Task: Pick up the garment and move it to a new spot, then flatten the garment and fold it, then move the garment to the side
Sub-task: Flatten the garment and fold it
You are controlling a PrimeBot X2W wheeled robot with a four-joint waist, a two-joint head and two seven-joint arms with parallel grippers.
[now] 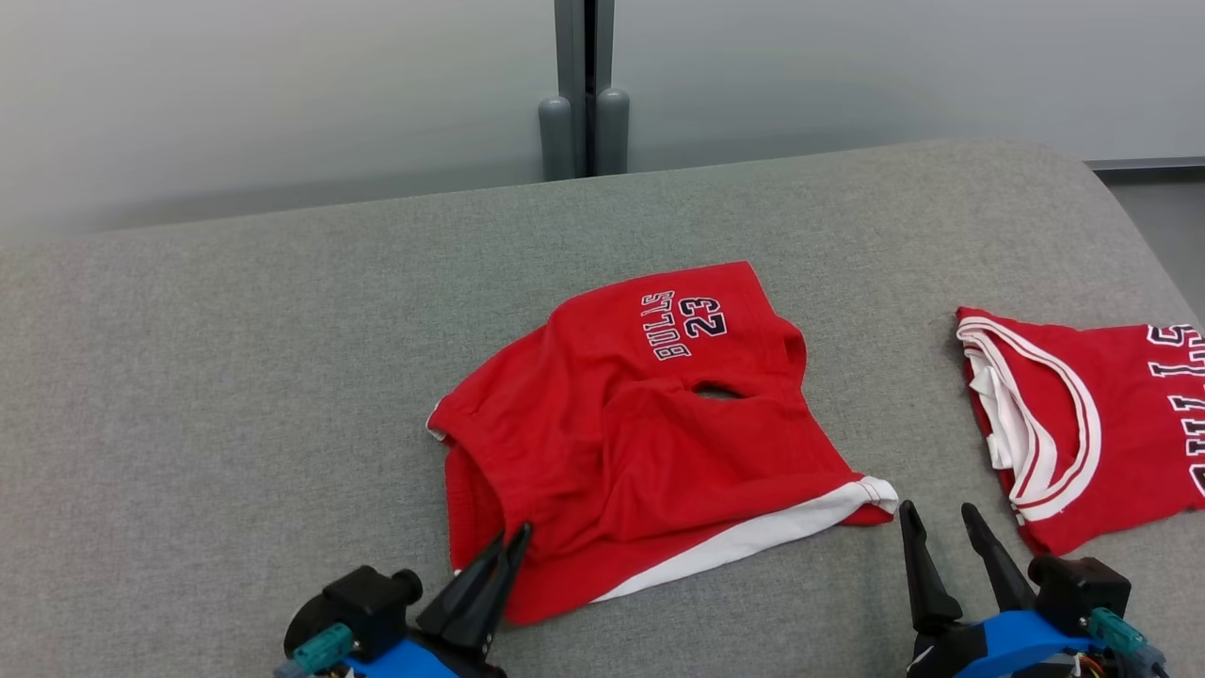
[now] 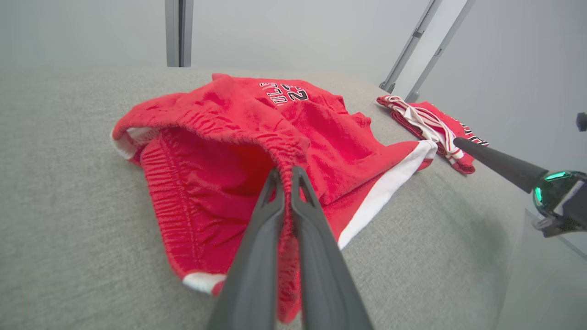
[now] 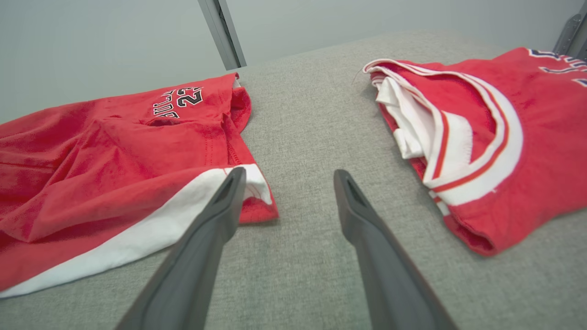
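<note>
Centrally on the grey padded surface (image 1: 235, 377): rumpled red shorts (image 1: 650, 443), white-hemmed, printed "BULLS 23". Pinched at the near waistband by closed left jaws, slanting inward; right jaws agape, empty, beside the hem.

Left gripper (image 1: 513, 544): two long dark grey fingers (image 1: 471, 593), smooth, tapered to points | base: blue shell (image 1: 400, 659), black block (image 1: 362, 603) with round knob, teal plug (image 1: 325, 648) | Right gripper (image 1: 939, 513): same build and colours, thin wires (image 1: 1083, 665) at base, green light (image 2: 557, 176) on black body.
</note>
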